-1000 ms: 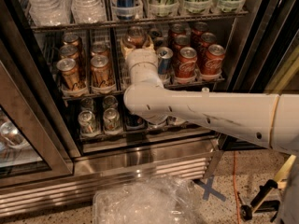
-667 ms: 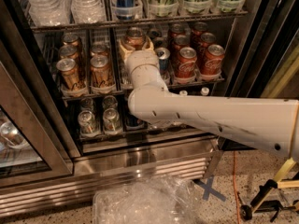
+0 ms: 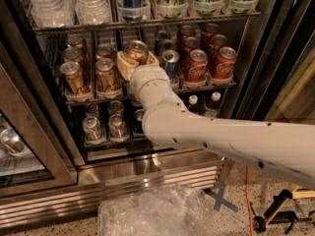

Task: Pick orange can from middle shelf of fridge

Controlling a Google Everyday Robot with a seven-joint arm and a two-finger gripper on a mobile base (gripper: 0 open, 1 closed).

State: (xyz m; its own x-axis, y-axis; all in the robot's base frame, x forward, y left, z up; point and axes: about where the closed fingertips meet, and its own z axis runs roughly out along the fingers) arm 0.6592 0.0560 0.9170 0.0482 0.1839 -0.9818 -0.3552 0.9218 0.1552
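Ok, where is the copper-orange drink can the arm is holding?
Upper middle of the camera view: the copper-orange drink can is held up off the wire middle shelf, in the cream gripper, between another orange can and a blue-and-silver can.

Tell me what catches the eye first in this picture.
A thick white arm stretches in from the right across the middle of the view, and its gripper holds an orange can up off the middle shelf of the fridge. Red cola cans crowd the lanes right of it, and more orange cans stand to its left.
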